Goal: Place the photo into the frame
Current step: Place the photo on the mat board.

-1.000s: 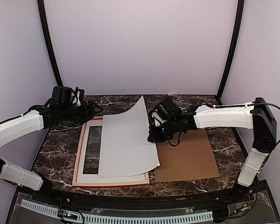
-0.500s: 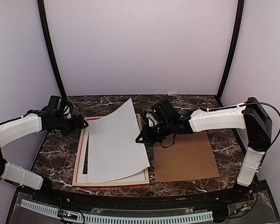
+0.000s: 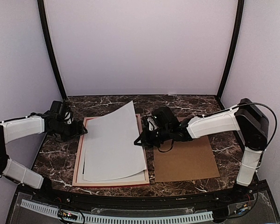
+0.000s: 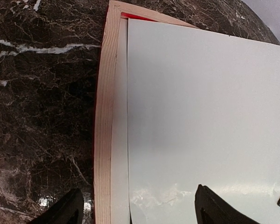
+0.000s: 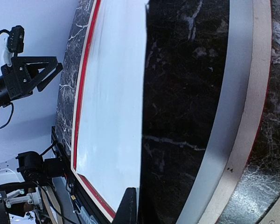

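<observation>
White-backed photo [image 3: 113, 142] lies tilted over frame [image 4: 105, 140]; right gripper [image 3: 141, 139] pinches its right edge; left gripper [image 3: 82, 131] spread wide at frame's left rail.

Top view: the photo [image 3: 114, 142] lies blank white side up, its printed face hidden. It covers most of the frame [image 3: 78, 161]; the left, right and bottom rails show. At centre, the right gripper [image 3: 141, 139] is a small dark shape at the photo's right edge, its grip unreadable. Right wrist view: one finger [image 5: 129, 207] shows at bottom centre, the other unseen. Left wrist view: the left gripper [image 4: 135, 213] is cropped by the bottom edge to two spread fingertips [image 4: 65, 212].
</observation>
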### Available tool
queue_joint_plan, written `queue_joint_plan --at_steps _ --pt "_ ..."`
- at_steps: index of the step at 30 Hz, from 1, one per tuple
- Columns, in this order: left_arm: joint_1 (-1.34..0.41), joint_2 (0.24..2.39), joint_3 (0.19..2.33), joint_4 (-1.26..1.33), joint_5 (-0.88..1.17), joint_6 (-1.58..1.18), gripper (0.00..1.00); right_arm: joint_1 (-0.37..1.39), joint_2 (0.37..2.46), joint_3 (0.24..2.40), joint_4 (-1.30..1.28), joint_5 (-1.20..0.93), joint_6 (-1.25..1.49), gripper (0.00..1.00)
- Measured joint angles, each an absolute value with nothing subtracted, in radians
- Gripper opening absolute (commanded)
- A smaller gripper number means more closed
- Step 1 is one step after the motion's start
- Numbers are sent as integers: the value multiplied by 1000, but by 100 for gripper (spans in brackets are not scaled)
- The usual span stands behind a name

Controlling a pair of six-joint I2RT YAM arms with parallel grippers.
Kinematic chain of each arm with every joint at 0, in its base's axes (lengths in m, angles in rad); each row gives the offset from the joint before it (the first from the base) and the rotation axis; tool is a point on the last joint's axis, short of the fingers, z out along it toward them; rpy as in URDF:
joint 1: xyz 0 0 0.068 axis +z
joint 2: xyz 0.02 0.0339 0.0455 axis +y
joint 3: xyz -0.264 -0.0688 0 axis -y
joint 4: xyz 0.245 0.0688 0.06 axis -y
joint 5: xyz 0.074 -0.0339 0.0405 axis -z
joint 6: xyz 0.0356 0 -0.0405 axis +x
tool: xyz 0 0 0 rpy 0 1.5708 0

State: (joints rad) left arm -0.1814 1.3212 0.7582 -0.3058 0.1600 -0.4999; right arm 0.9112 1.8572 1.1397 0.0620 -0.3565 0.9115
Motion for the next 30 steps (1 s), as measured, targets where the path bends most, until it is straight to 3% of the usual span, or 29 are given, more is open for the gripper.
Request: queue_joint_plan --at_steps 30 --pt "-181 1332 723 -286 156 -500 85 974 1901 1092 210 -286 1035 3"
